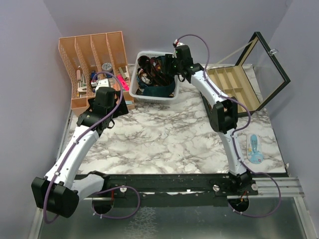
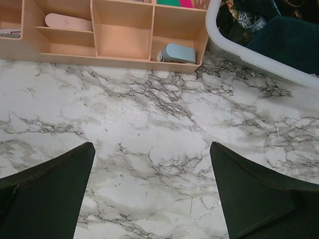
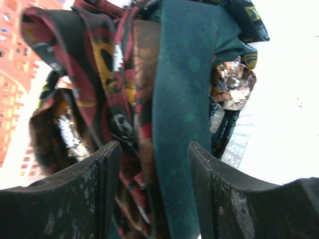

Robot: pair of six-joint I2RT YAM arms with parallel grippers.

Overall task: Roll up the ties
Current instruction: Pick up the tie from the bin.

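- Ties (image 1: pixel 155 79) lie heaped in the white basket (image 1: pixel 149 98) at the far middle of the bench (image 1: pixel 164 134). None is laid out on the marble yet.
- Right arm (image 1: pixel 219 109) reaches into that basket, and its jaws stand wide with nothing gripped.
- In the right wrist view the dark teal tie (image 3: pixel 184 89) runs lengthwise straight through the gap, nearer one finger. Red and brown patterned ties (image 3: pixel 99 74) are bunched beside it.
- Its long axis crosses the closing line, so a squeeze would likely pinch the band across its width. Neighbouring ties might come along.
- Left jaws are also wide and hold nothing. They hang over bare marble, just in front of the wooden organiser (image 2: pixel 124 40) and beside the basket.
- Right arm is clearly the nearer one to the tie.
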